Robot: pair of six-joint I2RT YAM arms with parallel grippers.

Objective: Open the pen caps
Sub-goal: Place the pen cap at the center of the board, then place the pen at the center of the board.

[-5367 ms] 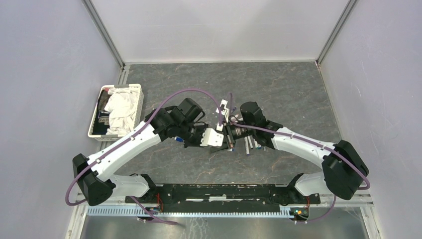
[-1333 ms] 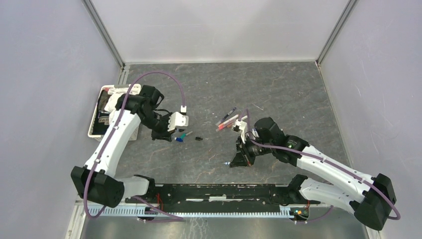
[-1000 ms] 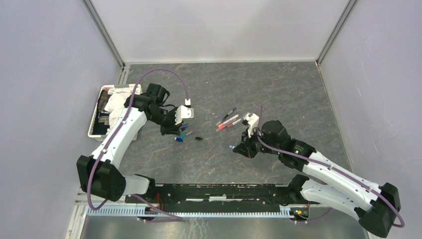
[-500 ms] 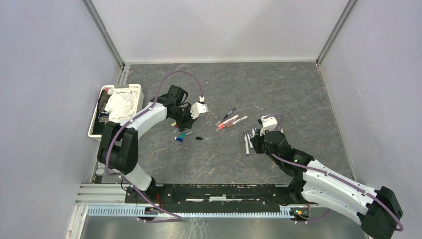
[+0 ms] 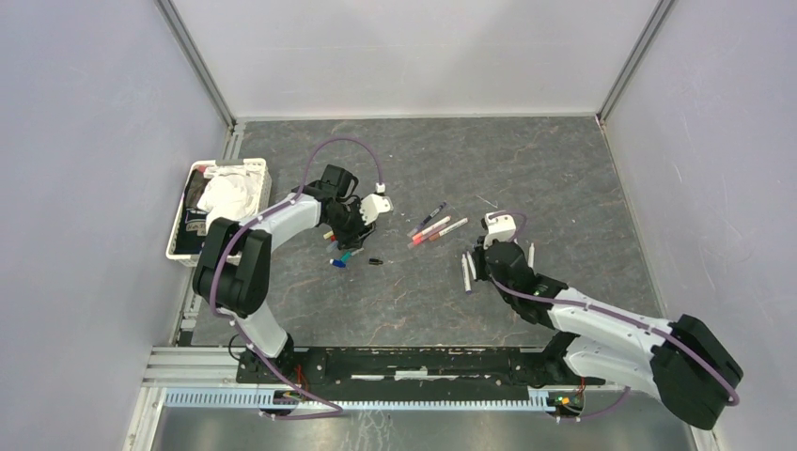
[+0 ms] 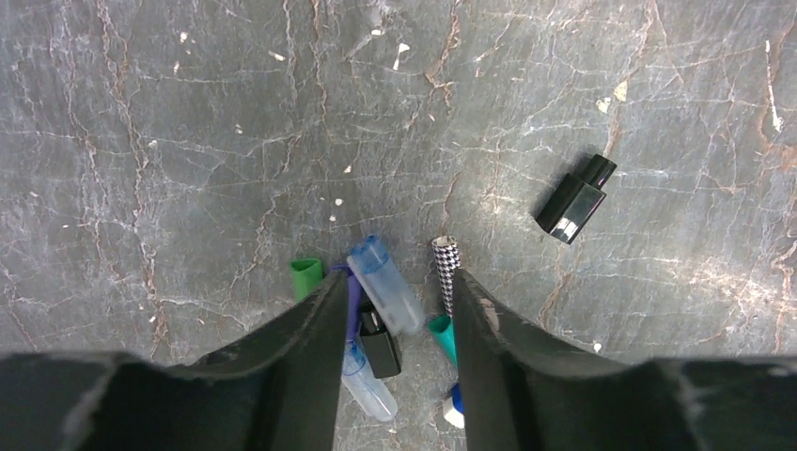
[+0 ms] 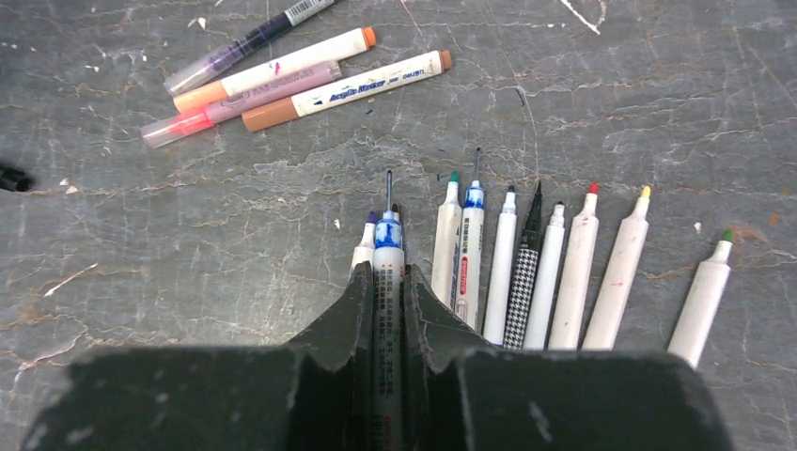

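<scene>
right claw (image 7: pixel 385 282) pinches an uncapped blue-tipped pen (image 7: pixel 387 246) | just right of it, a row of bare-tipped pens (image 7: pixel 523 272) (done, I judge) | ahead-left, four pens (image 7: pixel 299 75) with caps on, left to open | left claw (image 6: pixel 399 282) spread over shed pen caps (image 6: pixel 376 274), black cap (image 6: pixel 575 199) ahead-right

I see a black-and-white houndstooth cap (image 6: pixel 445 271), a green cap (image 6: pixel 304 275), a black cap (image 6: pixel 575 199), a blue-tipped pen (image 7: pixel 387 263); my table (image 6: pixel 188 141) is veined grey.
</scene>
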